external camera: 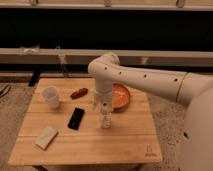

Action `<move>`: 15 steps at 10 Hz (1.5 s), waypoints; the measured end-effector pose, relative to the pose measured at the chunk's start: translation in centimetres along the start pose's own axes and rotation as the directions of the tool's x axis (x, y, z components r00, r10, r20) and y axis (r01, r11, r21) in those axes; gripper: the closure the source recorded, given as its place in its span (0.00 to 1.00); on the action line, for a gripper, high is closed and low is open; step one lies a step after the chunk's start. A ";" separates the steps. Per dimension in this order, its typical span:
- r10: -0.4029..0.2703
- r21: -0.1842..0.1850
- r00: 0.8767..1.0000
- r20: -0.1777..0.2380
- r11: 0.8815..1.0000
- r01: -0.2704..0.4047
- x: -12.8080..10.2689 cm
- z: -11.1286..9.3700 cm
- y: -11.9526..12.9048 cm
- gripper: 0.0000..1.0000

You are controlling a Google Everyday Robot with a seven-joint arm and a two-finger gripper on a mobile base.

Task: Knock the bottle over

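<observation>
The small whitish bottle (106, 120) stands upright near the middle of the wooden table (125, 145). My gripper (103, 106) hangs from the white arm directly above the bottle's top, at or just touching its cap. The arm reaches in from the right and bends down over the table's center.
A white paper cup (50, 96) stands at the left. A red elongated object (78, 93) lies behind the center. A black phone (76, 118) lies left of the bottle. A tan block (46, 137) sits at the front left. An orange bowl (121, 97) is behind the arm.
</observation>
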 end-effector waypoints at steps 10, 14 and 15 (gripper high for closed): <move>0.062 0.037 0.995 0.080 0.997 -0.066 -0.9 0.1 -3.2 0.37; 0.004 0.055 0.997 0.079 0.998 -0.008 0.8 -0.5 -9.0 0.37; -0.013 0.065 0.997 0.070 0.998 0.008 1.5 -0.7 -10.4 0.37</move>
